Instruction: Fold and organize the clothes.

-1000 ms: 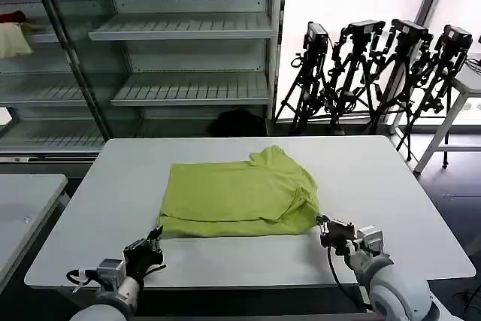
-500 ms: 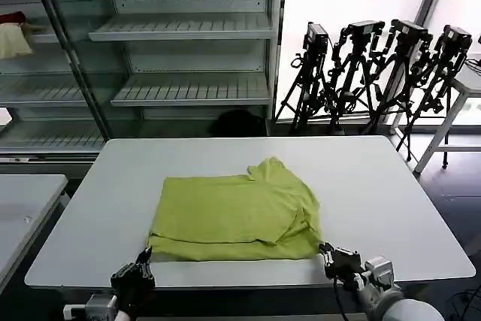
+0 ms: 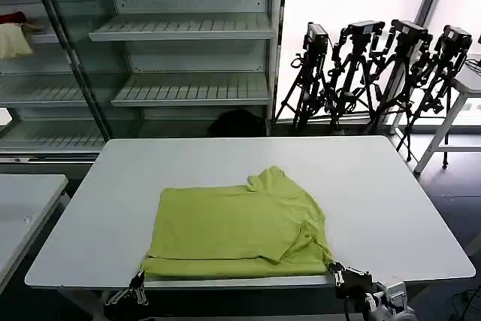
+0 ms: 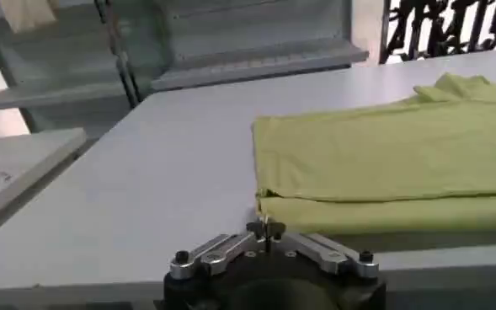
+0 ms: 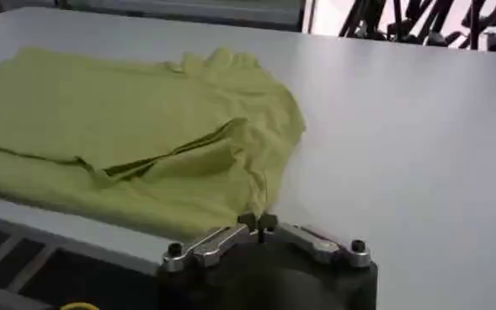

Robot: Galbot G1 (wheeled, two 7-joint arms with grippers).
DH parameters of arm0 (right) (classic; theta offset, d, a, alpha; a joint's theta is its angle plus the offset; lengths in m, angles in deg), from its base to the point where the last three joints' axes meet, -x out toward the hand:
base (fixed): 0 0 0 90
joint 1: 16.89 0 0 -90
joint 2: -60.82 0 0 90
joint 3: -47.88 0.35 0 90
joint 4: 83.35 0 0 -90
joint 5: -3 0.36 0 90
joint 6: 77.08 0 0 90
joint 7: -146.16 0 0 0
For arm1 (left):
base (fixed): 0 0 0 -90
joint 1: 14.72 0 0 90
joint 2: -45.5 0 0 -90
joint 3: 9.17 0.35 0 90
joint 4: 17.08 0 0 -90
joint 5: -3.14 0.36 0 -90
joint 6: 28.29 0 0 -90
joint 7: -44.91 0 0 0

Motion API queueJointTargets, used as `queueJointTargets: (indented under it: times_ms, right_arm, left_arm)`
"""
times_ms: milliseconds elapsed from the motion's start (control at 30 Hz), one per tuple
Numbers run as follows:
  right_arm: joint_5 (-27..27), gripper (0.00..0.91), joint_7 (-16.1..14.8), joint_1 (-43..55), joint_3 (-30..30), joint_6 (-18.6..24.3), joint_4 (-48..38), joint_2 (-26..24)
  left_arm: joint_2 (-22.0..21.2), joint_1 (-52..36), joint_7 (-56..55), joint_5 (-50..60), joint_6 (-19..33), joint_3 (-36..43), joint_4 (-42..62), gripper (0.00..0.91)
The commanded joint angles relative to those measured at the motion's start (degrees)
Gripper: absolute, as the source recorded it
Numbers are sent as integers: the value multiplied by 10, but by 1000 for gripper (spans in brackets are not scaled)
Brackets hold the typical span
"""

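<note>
Just ahead of both sets of fingers, the lime T-shirt (image 3: 239, 225) lies folded to a rough rectangle at the near edge of the white surface (image 3: 376, 186), its front hem almost at the lip. The left gripper (image 4: 267, 228) and right gripper (image 5: 257, 222) sit below that edge, at the hem's two corners, fingers pressed together on the cloth. The fold looks partway done; next, I judge, each must spread and rise.

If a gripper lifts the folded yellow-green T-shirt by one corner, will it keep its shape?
Probably not. The T-shirt lies in soft layers with wrinkles near its right edge, so it likely droops and unfolds. It looks thin and light. Pushed along the smooth table, it may bunch.
</note>
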Motion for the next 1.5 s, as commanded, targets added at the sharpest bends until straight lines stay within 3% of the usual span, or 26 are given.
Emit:
queueJointTargets:
  times_ms: [33,67,100,133,167,200,500,767,1033,1200,1467,1500]
  right_arm:
    - [-2,826,2,-24,11,2,1,2]
    - [-2,907,3,-24,10,1,3,4]
    - [-2,907,3,-24,10,1,4,5]
    - [-2,907,4,-24,9,2,5,6]
    - [-2,907,5,-24,8,2,6,8]
    - [-2,907,7,-24,7,2,6,9]
    - [-1,907,16,-57,21,0,33,13]
    - [9,907,41,-104,100,-18,81,-6]
    - [12,907,53,-37,124,-20,85,-6]
    - [12,907,39,50,107,-20,69,-10]
    - [32,907,-22,274,21,0,-58,1]
    - [44,907,-44,305,8,-3,-83,4]
  left_arm:
    - [-1,19,-5,11,9,4,0,0]
    - [-3,17,-5,10,8,6,1,10]
    - [-4,16,-5,10,8,7,1,20]
    - [-5,15,-6,10,8,8,0,161]
    - [-7,16,-7,10,9,10,-1,846]
    - [-7,16,-7,10,9,11,-1,907]
    - [-3,38,-7,17,12,1,-34,907]
    - [9,64,-17,29,-3,-2,-95,907]
    - [7,24,-22,29,-33,0,-131,907]
    - [27,-32,2,-25,-44,-23,-127,907]
    - [61,-192,156,-148,-19,-58,16,907]
    - [62,-214,175,-157,-20,-56,28,907]
